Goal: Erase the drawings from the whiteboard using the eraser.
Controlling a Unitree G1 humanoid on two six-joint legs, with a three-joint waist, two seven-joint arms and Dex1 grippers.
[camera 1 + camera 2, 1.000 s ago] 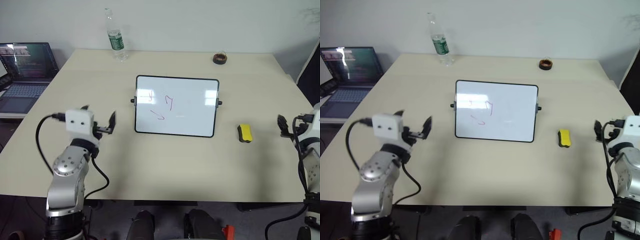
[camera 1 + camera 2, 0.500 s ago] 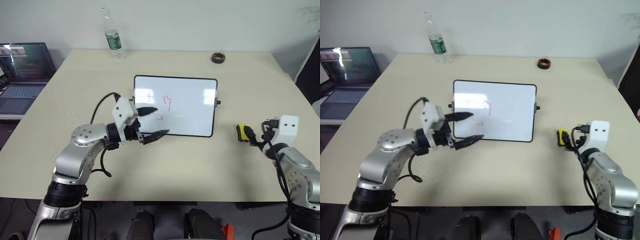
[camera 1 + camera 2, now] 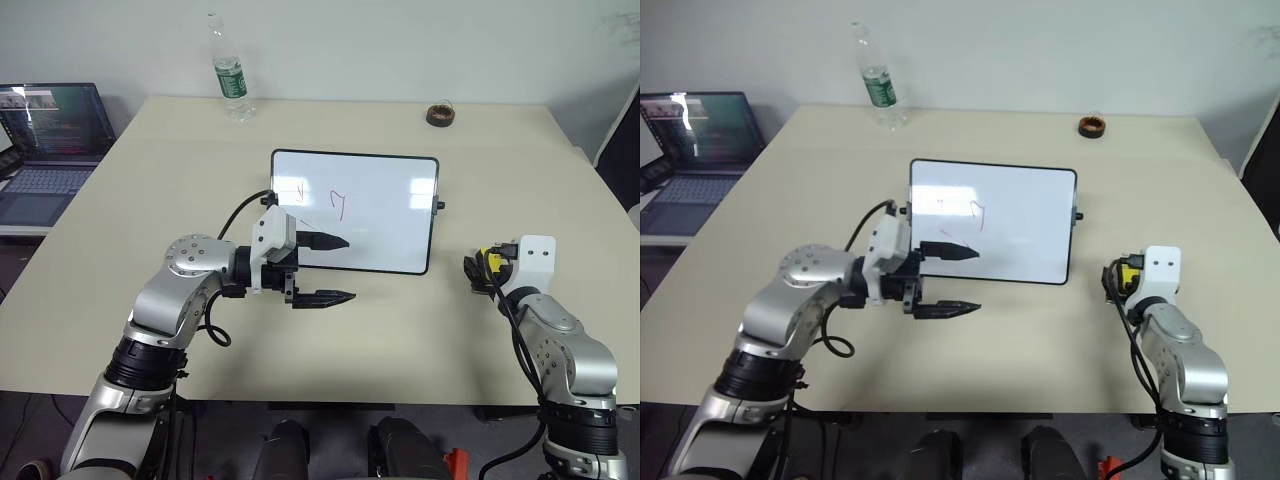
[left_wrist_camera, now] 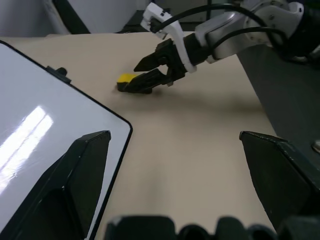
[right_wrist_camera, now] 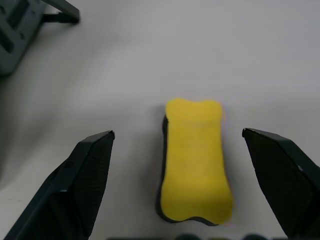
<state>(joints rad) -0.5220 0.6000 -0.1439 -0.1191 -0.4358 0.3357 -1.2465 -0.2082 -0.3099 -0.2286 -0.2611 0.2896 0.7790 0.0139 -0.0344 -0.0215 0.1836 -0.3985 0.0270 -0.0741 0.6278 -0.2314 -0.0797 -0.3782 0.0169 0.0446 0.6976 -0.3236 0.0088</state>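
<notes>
The whiteboard (image 3: pixel 385 225) stands propped up mid-table with small red drawings (image 3: pixel 338 205) on its left half. My left gripper (image 3: pixel 335 269) is open and points right at the board's lower-left corner, one finger at the board, the other over the table in front. The yellow eraser (image 5: pixel 197 160) with its black underside lies on the table right of the board. My right gripper (image 5: pixel 178 132) is open and low, with the eraser between its spread fingers, apart from both. The left wrist view also shows the eraser (image 4: pixel 125 78) under that gripper.
A plastic bottle (image 3: pixel 230 75) stands at the far left of the table. A dark ring-shaped object (image 3: pixel 438 115) sits at the far right. An open laptop (image 3: pixel 50 140) rests on a lower surface to the left. Bare tabletop (image 3: pixel 400 330) lies in front of the board.
My left arm swung right to the board's lower-left corner, its gripper turning to point right. My right arm came left and down until its open fingers straddle the eraser.
</notes>
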